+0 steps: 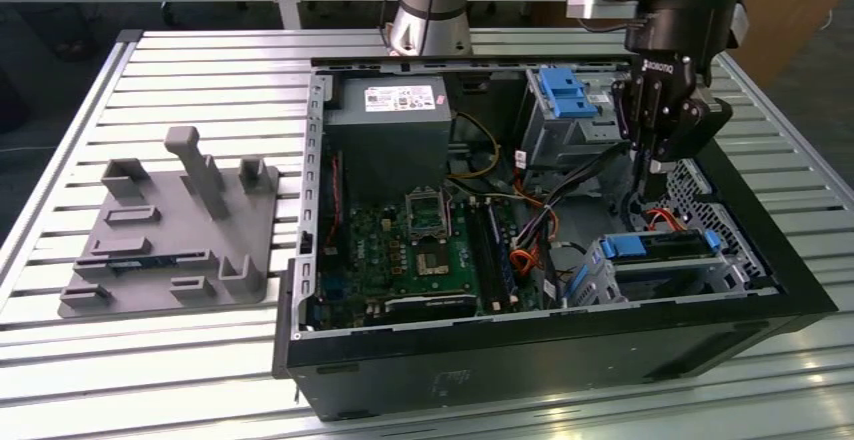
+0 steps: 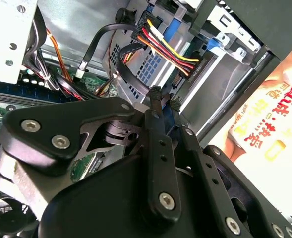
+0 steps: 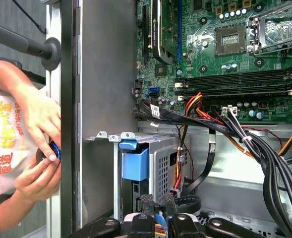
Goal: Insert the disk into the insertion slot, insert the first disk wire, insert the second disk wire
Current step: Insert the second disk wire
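Flat silver hard drive in a bright blue plastic carrier, the disk (image 1: 661, 248), sits inside the low silver perforated sheet-metal cage, the insertion slot (image 1: 683, 278), in the near corner of the open black computer case (image 1: 534, 355) on the exterior view's right. The black tool (image 1: 651, 185) hangs above the disk and slightly to its far side, apart from it, lowered into the case. In both wrist views the tool (image 2: 164, 100) (image 3: 157, 202) is just beside the cage, close to the loose cables. The tool is nearly shut, but I cannot tell whether it is pinching a wire. In the first wrist view the disk's blue carrier end (image 3: 135, 162) sticks out of the slot's perforated wall (image 3: 163, 161) on the side toward the grey case wall (image 3: 101, 89). The disk lies flat, and its visible length runs roughly left to right in the exterior view. A thin red wire (image 1: 663, 222) lies just beyond it. A red, yellow, orange and black wire bundle (image 2: 165, 47) crosses in front of the cage in the second wrist view. The case also holds a green motherboard (image 1: 414, 250), a grey box power supply (image 1: 387, 125) and a taller grey metal cage with a blue latch (image 1: 567, 95). The case stands on a slatted aluminium counter (image 1: 200, 360), with a grey plastic fixture with upright posts and slots (image 1: 174, 230) on the exterior view's left. Outside the case wall a person's hand (image 3: 39, 119) pinches a small blue-and-black item.
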Controlling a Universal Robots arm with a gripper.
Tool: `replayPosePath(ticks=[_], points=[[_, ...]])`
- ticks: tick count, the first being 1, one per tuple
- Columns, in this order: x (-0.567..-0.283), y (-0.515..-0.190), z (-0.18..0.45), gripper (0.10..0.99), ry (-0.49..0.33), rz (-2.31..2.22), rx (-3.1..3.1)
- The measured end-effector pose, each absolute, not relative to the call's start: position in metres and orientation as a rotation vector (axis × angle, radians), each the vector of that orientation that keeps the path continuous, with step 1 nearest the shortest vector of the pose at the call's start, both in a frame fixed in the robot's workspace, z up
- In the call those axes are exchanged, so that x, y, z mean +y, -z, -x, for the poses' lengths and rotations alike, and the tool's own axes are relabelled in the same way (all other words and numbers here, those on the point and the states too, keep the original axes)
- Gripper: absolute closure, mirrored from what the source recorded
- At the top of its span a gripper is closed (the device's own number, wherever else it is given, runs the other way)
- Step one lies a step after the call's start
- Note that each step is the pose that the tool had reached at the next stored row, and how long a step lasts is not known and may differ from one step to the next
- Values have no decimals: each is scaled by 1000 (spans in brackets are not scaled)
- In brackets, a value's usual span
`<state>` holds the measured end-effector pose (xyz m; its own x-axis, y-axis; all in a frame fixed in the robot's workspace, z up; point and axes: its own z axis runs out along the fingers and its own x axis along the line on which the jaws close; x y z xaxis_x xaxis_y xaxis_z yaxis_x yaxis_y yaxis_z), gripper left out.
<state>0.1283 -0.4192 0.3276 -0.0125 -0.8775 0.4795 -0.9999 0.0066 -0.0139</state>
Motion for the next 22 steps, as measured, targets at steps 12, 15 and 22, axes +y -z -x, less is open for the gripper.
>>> replayPosePath(ticks=[12,15,22], points=[[-425,-337,-142,890,-465,-1931,-1930],[-428,-337,-142,890,-440,-1949,-1947],[-435,-337,-142,890,-378,-1991,-1987]])
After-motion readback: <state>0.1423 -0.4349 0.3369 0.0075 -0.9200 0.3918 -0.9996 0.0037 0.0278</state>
